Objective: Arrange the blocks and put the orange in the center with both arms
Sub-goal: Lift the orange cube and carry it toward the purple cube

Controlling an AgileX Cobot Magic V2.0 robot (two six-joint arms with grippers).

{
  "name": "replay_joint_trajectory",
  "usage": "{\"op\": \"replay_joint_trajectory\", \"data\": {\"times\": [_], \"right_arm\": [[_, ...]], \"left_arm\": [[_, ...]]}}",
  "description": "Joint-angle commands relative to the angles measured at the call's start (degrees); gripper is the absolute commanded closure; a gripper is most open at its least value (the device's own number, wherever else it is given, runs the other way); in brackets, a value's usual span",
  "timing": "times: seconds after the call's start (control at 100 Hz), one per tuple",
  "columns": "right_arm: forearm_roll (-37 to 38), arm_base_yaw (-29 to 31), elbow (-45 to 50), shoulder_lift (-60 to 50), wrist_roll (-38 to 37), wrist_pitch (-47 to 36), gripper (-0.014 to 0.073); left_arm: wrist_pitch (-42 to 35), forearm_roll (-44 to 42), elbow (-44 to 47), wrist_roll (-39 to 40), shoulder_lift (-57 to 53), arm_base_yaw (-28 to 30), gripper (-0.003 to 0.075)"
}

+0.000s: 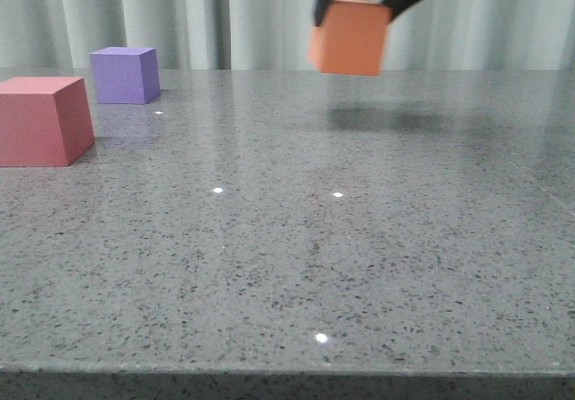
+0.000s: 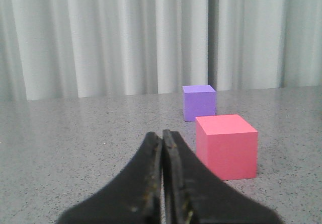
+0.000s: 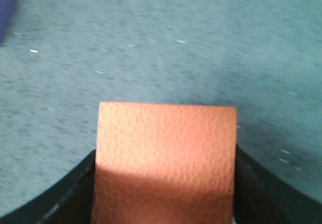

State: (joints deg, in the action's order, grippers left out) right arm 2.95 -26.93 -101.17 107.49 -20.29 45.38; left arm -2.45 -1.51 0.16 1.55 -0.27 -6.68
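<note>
right tool (image 1: 364, 3) pinches the orange cube (image 1: 349, 37) above the far desk (image 1: 287, 265), left tool (image 2: 162, 138) pressed together.

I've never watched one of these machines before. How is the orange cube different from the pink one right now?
The orange cube hangs in the air, clamped by the right gripper; the pink cube sits on the table, untouched. The orange cube is tilted; the pink one rests flat. Both are plain matte cubes of about the same size.
</note>
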Motion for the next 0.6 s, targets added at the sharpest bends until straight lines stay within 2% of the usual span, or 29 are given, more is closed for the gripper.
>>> {"op": "replay_joint_trajectory", "data": {"times": [0.0, 0.32, 0.59], "right_arm": [[2.4, -2.1, -5.0, 0.0, -2.7, -2.3, 0.0284], [2.9, -7.1, -17.3, 10.1, -6.0, 0.6, 0.0284], [2.8, -7.5, -18.4, 11.8, -6.2, 1.0, 0.0279]], "left_arm": [[-4.3, 0.1, 2.4, 0.1, -1.9, 0.2, 0.0741], [-4.3, 0.1, 2.4, 0.1, -1.9, 0.2, 0.0741], [-4.3, 0.1, 2.4, 0.1, -1.9, 0.2, 0.0741]]}}
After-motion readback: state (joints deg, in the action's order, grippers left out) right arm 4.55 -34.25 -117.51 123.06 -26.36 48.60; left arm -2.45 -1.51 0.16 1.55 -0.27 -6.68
